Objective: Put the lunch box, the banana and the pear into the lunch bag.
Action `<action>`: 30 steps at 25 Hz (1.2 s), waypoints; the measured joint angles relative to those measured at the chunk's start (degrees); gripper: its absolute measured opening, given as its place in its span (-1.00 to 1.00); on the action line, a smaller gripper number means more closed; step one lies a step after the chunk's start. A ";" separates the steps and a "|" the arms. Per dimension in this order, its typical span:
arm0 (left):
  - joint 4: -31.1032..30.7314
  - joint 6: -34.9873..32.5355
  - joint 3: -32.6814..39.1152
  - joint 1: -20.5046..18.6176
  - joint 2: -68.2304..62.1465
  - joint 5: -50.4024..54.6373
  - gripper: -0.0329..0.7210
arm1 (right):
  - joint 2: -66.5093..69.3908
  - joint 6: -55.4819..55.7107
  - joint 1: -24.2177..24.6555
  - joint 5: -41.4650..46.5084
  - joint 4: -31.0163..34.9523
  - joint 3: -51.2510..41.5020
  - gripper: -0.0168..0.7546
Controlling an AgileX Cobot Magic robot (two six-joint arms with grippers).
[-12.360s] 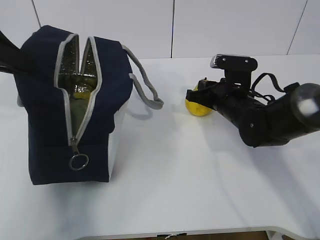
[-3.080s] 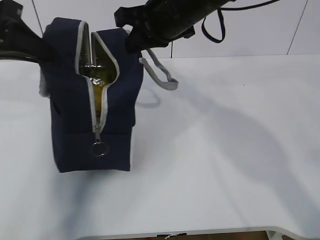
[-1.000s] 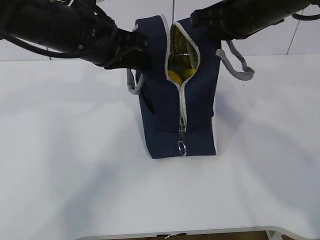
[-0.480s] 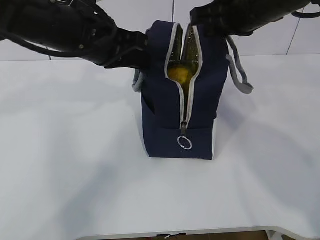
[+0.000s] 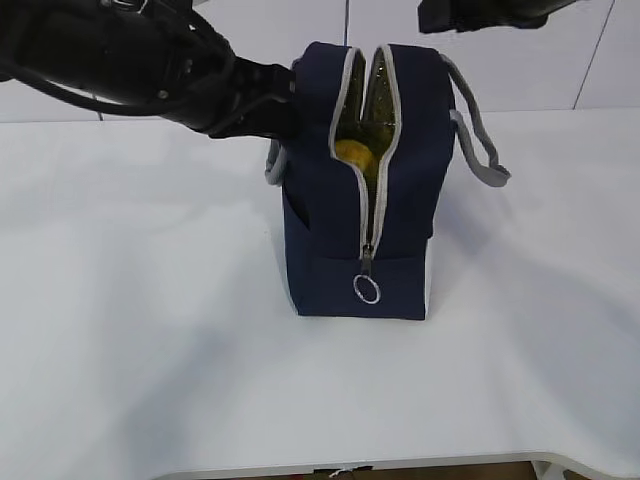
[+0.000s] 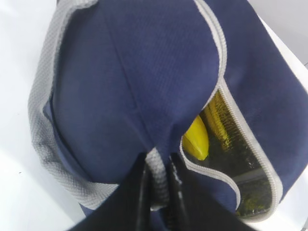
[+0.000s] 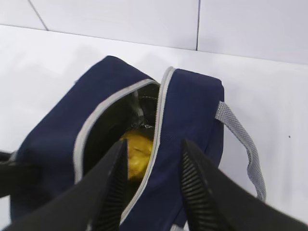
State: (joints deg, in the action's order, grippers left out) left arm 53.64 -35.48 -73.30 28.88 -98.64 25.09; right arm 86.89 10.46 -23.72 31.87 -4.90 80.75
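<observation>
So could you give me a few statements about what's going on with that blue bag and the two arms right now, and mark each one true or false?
1. The lunch bag stands upright on the table with its zipper open. True.
2. Something yellow shows inside the bag's opening. True: yellow fruit is visible through the gap.
3. The right gripper is clamped shut on a bag handle. False: it is open and empty, above the bag.
4. The left gripper pinches a grey handle strap. True.
5. A pear lies out on the table beside the bag. False: no fruit shows on the table.
</observation>
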 joint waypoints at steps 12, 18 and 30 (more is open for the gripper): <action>0.40 -1.13 0.00 0.00 0.00 1.34 0.26 | -4.39 -31.60 0.00 18.18 20.22 0.00 -0.13; 1.36 -2.31 0.00 0.00 1.07 2.89 0.38 | -4.39 -33.37 0.00 24.34 21.51 0.00 -0.13; 1.29 -6.03 0.00 0.00 5.82 10.64 0.39 | -8.43 -37.16 0.00 26.48 26.34 0.00 -0.13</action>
State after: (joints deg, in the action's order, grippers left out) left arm 54.93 -41.51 -73.30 28.88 -92.82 35.74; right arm 78.45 -26.70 -23.72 58.35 21.45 80.75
